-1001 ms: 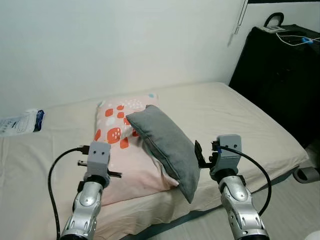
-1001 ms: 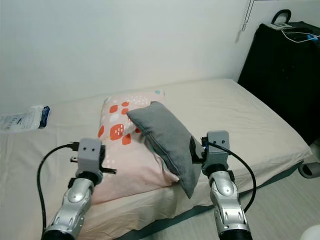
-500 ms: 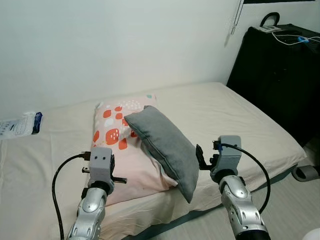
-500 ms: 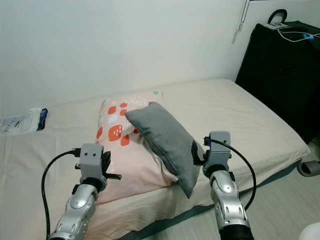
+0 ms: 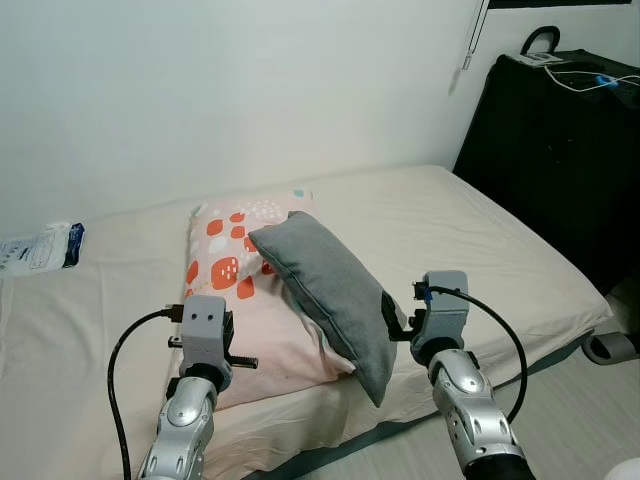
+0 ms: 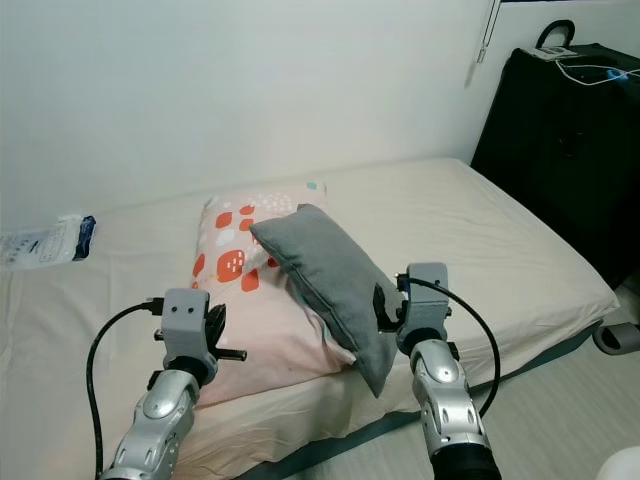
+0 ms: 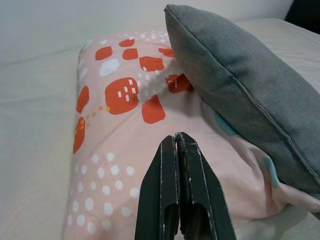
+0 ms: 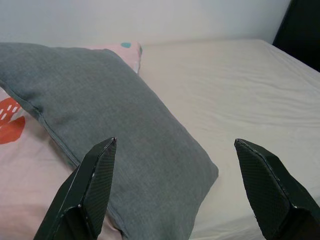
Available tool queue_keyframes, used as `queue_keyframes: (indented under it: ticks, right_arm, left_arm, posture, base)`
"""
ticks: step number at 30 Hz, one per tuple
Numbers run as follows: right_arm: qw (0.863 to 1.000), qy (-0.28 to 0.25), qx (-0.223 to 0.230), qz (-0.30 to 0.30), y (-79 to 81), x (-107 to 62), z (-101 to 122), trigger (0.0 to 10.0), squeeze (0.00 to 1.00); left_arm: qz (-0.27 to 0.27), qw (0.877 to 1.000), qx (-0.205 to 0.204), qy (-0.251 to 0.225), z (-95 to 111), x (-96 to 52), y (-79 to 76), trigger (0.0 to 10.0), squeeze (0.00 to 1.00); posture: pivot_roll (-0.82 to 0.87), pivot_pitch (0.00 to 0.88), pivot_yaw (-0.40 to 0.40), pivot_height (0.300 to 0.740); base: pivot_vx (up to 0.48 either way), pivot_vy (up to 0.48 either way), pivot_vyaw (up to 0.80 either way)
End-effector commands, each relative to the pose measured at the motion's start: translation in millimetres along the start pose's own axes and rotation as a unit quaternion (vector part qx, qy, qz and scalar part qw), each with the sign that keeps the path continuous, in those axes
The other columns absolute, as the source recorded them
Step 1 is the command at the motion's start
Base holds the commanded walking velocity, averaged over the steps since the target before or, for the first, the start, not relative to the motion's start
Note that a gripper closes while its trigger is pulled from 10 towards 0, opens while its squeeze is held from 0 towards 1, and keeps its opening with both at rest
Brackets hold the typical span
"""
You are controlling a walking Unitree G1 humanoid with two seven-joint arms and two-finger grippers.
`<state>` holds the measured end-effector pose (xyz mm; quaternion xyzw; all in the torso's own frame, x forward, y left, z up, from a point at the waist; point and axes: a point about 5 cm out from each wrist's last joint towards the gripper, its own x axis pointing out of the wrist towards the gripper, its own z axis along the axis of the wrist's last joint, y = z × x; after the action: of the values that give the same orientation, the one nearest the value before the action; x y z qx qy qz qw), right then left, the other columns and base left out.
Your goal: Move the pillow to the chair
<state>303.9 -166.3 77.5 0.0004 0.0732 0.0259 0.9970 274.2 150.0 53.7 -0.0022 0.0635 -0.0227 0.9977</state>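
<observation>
In the eye views, a grey pillow lies slantwise on a pink patterned pillow near the front edge of the bed, its lower corner overhanging that edge. A black suitcase stands beside the bed's far right side, with floor below.

In the left wrist view, the left gripper is clenched on nothing, hovering over the pink pillow.

In the right wrist view, the right gripper is spread wide, released, straddling the grey pillow's near end.
</observation>
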Motion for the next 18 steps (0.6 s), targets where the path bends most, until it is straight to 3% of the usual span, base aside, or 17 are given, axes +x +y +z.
queue_keyframes:
  ticks: [1,4,8,18]
  right_arm:
    - [1.0,0.003,-0.011,0.0,-0.9,1.8,0.0,10.0,0.0]
    - [1.0,0.003,-0.017,-0.001,-1.4,2.3,0.5,10.0,0.0]
    - [1.0,0.003,-0.029,-0.004,-3.1,4.3,2.5,10.0,0.0]
    - [0.999,0.0,-0.036,-0.004,-2.9,5.1,3.5,10.0,0.0]
  left_arm:
    - [-0.001,1.0,0.011,0.003,-0.2,-1.7,1.9,10.0,0.0]
    - [-0.003,1.0,0.012,0.002,0.3,-1.5,1.7,10.0,0.0]
    - [-0.005,0.999,0.037,-0.002,3.0,1.2,1.8,10.0,0.0]
    - [-0.001,0.999,0.034,0.002,2.7,0.8,2.6,10.0,0.0]
  posture:
    - [0.06,0.0,-0.077,0.74]
    - [0.06,0.0,-0.078,0.74]
    - [0.05,0.0,-0.077,0.74]
    - [0.05,0.0,-0.073,0.74]
  base:
    - [0.0,0.0,0.0]
    - [0.0,0.0,0.0]
    - [0.0,0.0,0.8]
    - [0.0,0.0,0.8]
